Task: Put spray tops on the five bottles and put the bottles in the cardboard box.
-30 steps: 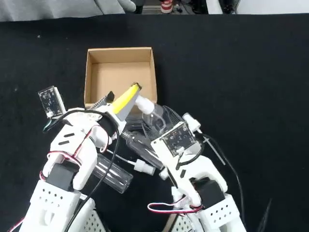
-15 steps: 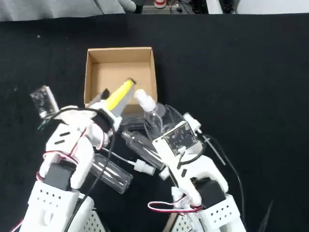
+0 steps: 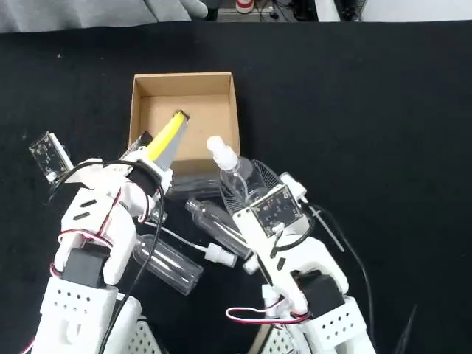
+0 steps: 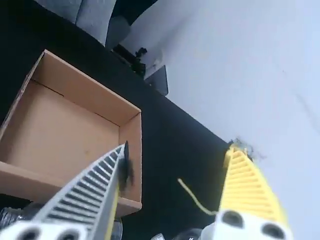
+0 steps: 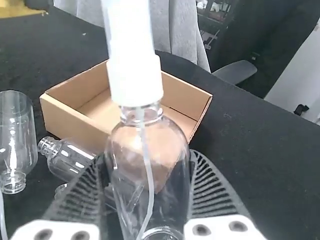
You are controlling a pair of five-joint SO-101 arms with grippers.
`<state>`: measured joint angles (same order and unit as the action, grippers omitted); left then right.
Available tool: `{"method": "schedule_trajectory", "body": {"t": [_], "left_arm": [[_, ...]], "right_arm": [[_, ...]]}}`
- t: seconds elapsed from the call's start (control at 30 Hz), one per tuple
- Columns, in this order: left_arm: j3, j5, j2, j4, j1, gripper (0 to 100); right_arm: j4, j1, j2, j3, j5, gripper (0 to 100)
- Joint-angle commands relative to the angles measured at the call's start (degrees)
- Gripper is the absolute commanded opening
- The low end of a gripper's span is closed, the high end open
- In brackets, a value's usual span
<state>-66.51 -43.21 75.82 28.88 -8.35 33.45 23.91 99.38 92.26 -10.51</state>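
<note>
Over the cardboard box [image 3: 184,76], left claw [image 3: 161,131] spread, right claw [image 5: 150,176] gripping bottle [image 3: 233,170]

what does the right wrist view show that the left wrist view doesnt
Right wrist view: the right gripper shut on an upright capped bottle, its spray top on, and two uncapped bottles lying near the box. Left wrist view: the left gripper, open and empty, pointing over the box; any bottles there are just blurred slivers at the frame edge. Both: the cardboard box, with nothing visible inside, on the black table.
</note>
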Motion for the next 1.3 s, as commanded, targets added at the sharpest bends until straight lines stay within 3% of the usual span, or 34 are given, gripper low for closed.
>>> {"method": "schedule_trajectory", "body": {"t": [0.0,0.17,0.43,0.63,0.83,1.27], "left_arm": [[1.36,-0.35,0.44,-0.26,0.13,29],[1.36,-0.26,0.26,-0.26,0.04,29],[-0.92,5.01,0.26,-0.26,-7.78,29],[-1.19,5.1,0.18,-0.35,-10.77,29],[-2.95,11.6,0.35,-0.35,-15.16,29],[-4.26,14.59,0.7,-0.18,-19.21,29]], "right_arm": [[-1.76,-1.85,1.54,-2.95,2.99,2.9],[-1.32,-1.49,1.54,-5.05,4.66,2.9],[-1.23,-1.41,1.54,-6.37,4.66,2.8],[-1.23,-0.44,1.54,-6.37,4.75,2.8],[-1.23,0.09,1.54,-5.93,4.66,2.8],[-1.23,0.0,1.54,-5.23,4.31,2.8]]}}
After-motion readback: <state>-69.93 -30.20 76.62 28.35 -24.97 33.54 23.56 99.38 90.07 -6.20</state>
